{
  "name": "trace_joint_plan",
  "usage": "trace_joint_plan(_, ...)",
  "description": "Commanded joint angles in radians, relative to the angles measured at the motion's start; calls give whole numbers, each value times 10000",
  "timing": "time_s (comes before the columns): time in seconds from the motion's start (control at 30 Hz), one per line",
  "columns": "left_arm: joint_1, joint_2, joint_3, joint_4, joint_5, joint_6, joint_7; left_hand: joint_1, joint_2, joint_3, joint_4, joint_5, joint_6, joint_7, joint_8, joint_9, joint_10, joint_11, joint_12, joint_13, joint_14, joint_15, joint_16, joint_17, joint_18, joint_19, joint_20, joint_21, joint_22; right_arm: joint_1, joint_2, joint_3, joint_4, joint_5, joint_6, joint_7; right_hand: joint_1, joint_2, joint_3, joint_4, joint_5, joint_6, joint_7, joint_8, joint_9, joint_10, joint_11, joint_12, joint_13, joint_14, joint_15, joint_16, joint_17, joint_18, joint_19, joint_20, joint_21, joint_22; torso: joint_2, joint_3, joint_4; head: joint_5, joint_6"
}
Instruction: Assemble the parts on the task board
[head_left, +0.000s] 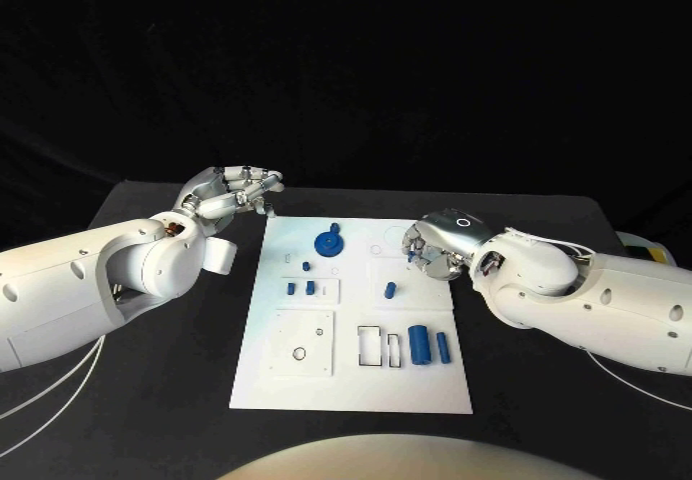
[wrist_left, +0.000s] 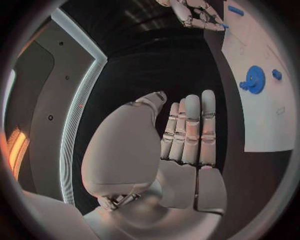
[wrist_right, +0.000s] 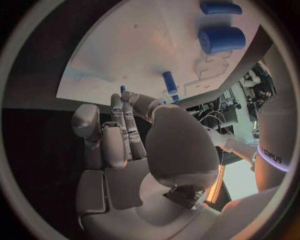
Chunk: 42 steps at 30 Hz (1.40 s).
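Found board flat at mid-table, long side running away from robot.

Noted blue parts on board:
- Disc at far end, left of centre.
- Stud just nearer than disc.
- Two small pieces side by side on a raised square at left.
- Peg alone at mid-board, right of centre.
- Cylinder and thinner rod lying parallel near right edge, close together, beside two rectangular slots.
- Black ring on a square plate at near left.

Located left hand over bare table, just off board's far left corner, not touching board. Seen in left wrist view with fingers straight and laid side by side, thumb alongside, nothing held.

Located right hand over board's right edge at far end, fingers pointing toward board. Seen in right wrist view with fingertips close together and a blue speck at them. Could not tell whether a part was pinched there or merely lay behind them.
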Motion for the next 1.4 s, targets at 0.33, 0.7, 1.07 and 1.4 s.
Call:
trace_joint_plan(0.33,7,71,10,-51,-42,89,16,94,-6,13,-47,30,-98,7,-53,-15,-39,48,-43,-17,-16,67,-67,13,124,32,15,-61,-19,79,-110,52,1049,586,-658,306,-16,42,30,-12,-69,89,13,57,18,228,-215,-44,16,219,-36,40,-38,-179,-15,-9,-17,-15,6,7,15,283,50)
trace_joint_plan(0.7,6,228,9,-114,-42,136,1,90,-2,10,-41,30,-110,15,-58,-17,-50,55,-50,-17,-20,74,-69,15,123,32,19,-66,-22,-194,695,32,1714,653,-705,555,-30,47,30,-4,-85,80,15,54,23,224,-213,-54,18,226,-34,65,28,-322,352,-6,555,451,10,-8,6,948,-28)
trace_joint_plan(1.07,6,339,9,-81,-42,153,-17,90,-2,10,-41,30,-110,15,-58,-17,-50,55,-50,-17,-20,74,-69,15,123,32,19,-66,-22,-866,1513,-43,1471,663,-585,760,-51,51,28,7,-91,65,19,49,29,214,-209,-68,20,219,-30,64,18,-332,383,-2,604,493,18,-14,6,1282,-156)
trace_joint_plan(1.4,6,384,9,-43,-42,114,-67,90,7,7,-36,30,-122,24,-64,-19,-61,64,-58,-14,-27,83,-70,18,122,32,26,-75,-26,-1309,2000,-89,1061,656,-462,840,-63,44,20,8,-104,55,20,47,33,208,-207,-76,21,214,-27,61,1,-340,405,0,640,523,26,-1,-5,1437,-276)
